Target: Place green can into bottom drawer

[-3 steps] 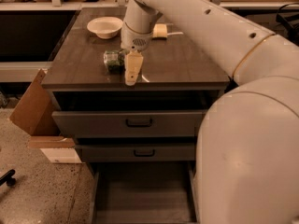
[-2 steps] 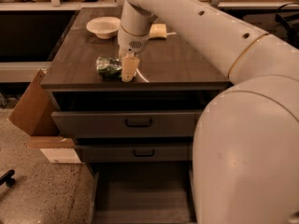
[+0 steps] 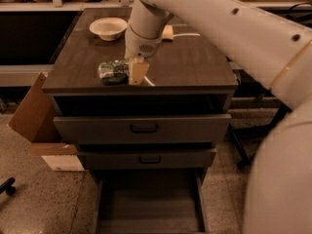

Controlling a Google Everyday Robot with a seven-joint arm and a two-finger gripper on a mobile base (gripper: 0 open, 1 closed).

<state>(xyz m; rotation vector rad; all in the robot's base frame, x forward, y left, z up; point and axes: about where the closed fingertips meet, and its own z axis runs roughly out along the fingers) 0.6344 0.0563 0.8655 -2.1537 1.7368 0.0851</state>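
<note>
- Camera view: gripper point(image 3: 132, 75) low on the cabinet top point(image 3: 190, 65), green can point(image 3: 112, 72) on its side right against it; I cannot tell whether it is clamped.
- My worry: a loose hold lets it roll, never reaching the bottom drawer point(image 3: 148, 204) open well below the gripper.

Arm point(image 3: 219, 23): smooth cream plastic shell, fat rounded tube sections. 3 small dark round recesses point(image 3: 235, 11) spaced along the upper link. Thin tan ring point(image 3: 285, 69) at the joint seam, far right. Wrist point(image 3: 144, 30): cream cylinder w/ a small dotted vent patch point(image 3: 144, 48) on the front face. Gripper point(image 3: 137, 72): tan/beige blocky end, darker than the rest of the arm, sits low over the front-left of the cabinet top point(image 3: 195, 67). Big rounded cream shell point(image 3: 282, 179) fills btm right, plain surface.
</note>
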